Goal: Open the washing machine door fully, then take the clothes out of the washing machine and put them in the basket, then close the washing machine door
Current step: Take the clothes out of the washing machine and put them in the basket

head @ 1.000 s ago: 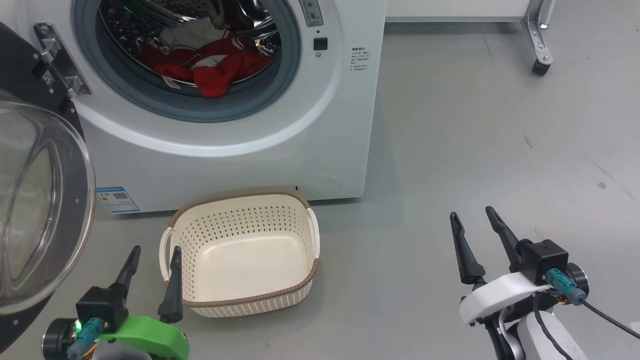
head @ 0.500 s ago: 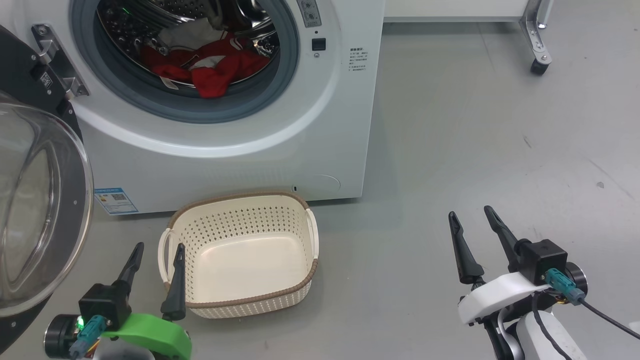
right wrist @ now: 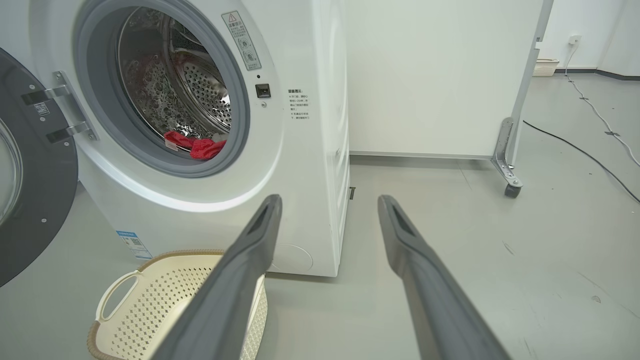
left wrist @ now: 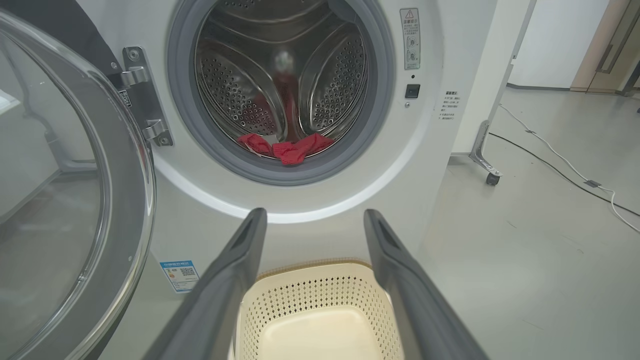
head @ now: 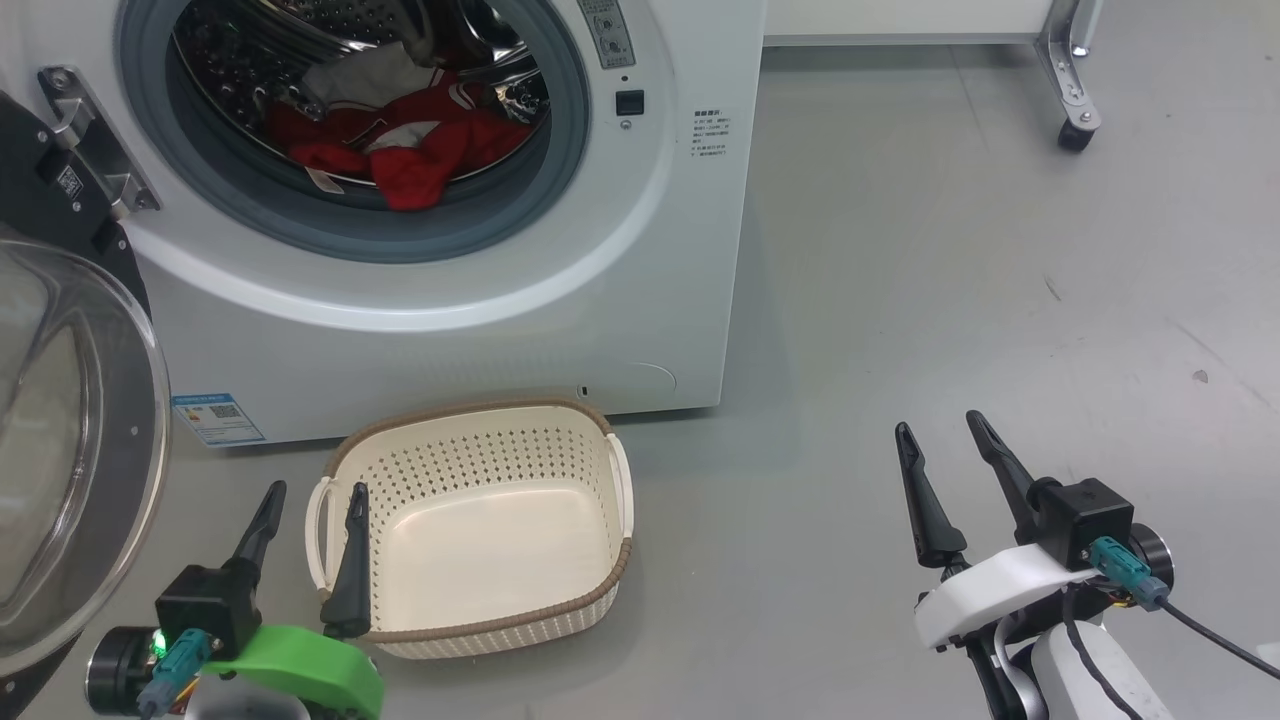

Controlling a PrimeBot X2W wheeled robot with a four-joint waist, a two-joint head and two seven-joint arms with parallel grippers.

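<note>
Washer (head: 450, 330) stands w/ door (head: 60, 450) swung wide to its left on a metal hinge (head: 95, 140), glass bowl toward the robot. Clothes (head: 410, 150): red heap w/ white bits at the btm front of the drum (left wrist: 235, 85), one red fold draped over the drum lip toward the grey gasket (head: 400, 235). Any print on the fabric can't be read. Basket (head: 480, 408) sits on the floor (head: 950, 250) just in front of the washer, below the opening.

Writing: blue label (head: 218, 418) low on washer front, left side, w/ QR code; print too small to read. Warning sticker (left wrist: 410, 37) w/ red triangle, upper right of the opening, characters illegible. Small text block (head: 709, 133) further right, several lines, illegible. Black-white QR tag (head: 70, 181) on the door by the hinge. Brand can't be made out.

L gripper (head: 316, 490): fingers spread wide, holding nothing, at the basket's left handle. R gripper (head: 940, 424): fingers spread wide too, holding nothing, over floor well right of the basket.
</note>
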